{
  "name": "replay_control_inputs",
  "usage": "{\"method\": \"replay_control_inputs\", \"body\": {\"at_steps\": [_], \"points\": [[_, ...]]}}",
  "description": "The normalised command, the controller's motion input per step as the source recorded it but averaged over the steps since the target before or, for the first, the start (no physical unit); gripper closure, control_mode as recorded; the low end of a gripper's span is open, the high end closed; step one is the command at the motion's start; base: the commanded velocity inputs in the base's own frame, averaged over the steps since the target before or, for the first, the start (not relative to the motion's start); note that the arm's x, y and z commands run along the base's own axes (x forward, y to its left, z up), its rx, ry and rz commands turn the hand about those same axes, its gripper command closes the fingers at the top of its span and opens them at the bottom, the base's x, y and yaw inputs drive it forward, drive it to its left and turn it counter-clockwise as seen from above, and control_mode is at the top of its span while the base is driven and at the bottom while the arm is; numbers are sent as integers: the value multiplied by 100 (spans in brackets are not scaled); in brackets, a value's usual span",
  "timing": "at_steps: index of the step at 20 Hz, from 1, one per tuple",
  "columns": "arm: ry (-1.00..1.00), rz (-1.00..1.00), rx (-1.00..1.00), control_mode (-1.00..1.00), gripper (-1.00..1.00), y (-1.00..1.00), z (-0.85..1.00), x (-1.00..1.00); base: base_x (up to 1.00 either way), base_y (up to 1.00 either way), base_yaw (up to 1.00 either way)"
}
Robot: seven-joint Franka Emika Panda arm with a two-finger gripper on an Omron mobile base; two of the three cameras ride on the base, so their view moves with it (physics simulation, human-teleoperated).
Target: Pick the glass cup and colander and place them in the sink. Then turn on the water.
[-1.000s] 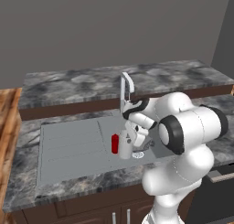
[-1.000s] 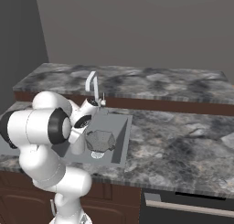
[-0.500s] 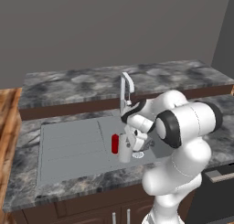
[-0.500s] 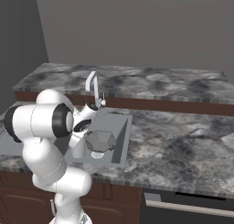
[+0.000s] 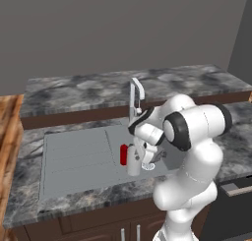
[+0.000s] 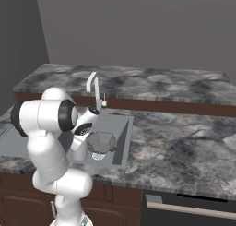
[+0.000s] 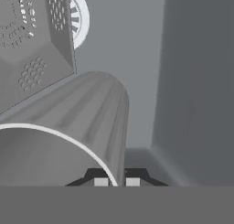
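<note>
Grey colander sits beside glass cup, whose rim pincer pinches.

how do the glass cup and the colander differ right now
The glass cup is a tall cylinder with smooth, faintly ribbed walls; the colander is a wide, shallow, faceted bowl full of small holes. The cup looks pale and translucent, the colander opaque grey metal. The gripper is shut on the cup's rim, while the colander sits free on the floor of the sink, near the drain. Both are inside the basin, side by side.
</note>
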Motion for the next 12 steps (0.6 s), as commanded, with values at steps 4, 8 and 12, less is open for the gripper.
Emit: {"method": "replay_control_inputs", "body": {"at_steps": [4,8,12], "points": [[-1,0,0,-100,100,5,-23,12,0,0,0],[0,0,0,-100,100,9,-28,9,0,0,0],[-2,0,-2,-100,100,11,-36,9,0,0,0]]}}
